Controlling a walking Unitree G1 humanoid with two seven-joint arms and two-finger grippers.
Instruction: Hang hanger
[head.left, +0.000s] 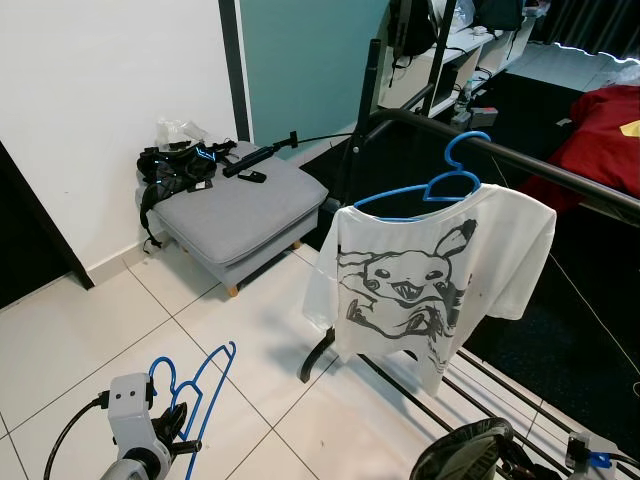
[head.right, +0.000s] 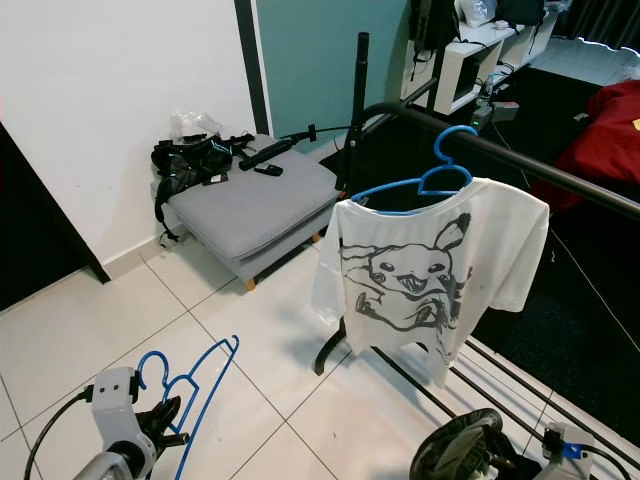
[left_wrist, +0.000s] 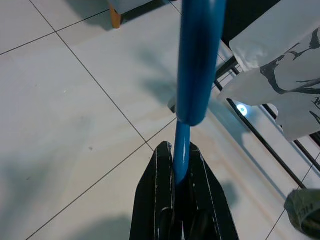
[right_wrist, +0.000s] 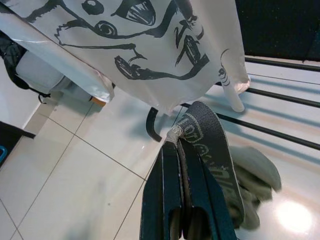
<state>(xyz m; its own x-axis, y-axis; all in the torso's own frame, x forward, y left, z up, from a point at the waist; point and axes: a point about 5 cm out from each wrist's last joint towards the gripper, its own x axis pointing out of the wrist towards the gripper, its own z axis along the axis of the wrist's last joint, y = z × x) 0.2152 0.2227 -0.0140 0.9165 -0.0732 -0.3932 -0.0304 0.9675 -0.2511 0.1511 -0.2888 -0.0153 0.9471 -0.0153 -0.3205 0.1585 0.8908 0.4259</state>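
Note:
A bare blue hanger (head.left: 203, 383) is held low over the tiled floor at the lower left, with my left gripper (left_wrist: 180, 156) shut on its thin bar. The gripper's black fingers (head.left: 182, 437) are closed around the hanger's bar. My right gripper (right_wrist: 177, 146) is shut on the dark lettered waistband of a grey-green garment (right_wrist: 207, 137), which bunches at the lower right (head.left: 465, 450). A black drying rack rail (head.left: 560, 168) runs across the right side. On it hangs a second blue hanger (head.left: 447, 183) carrying a white T-shirt (head.left: 420, 285) with a black cartoon print.
A grey ottoman (head.left: 240, 212) with black straps and a bag (head.left: 175, 167) stands against the white wall at the left. The rack's lower bars (head.left: 500, 385) cross the floor at the right. Red bedding (head.left: 610, 135) lies at the far right. Open tile lies between me and the ottoman.

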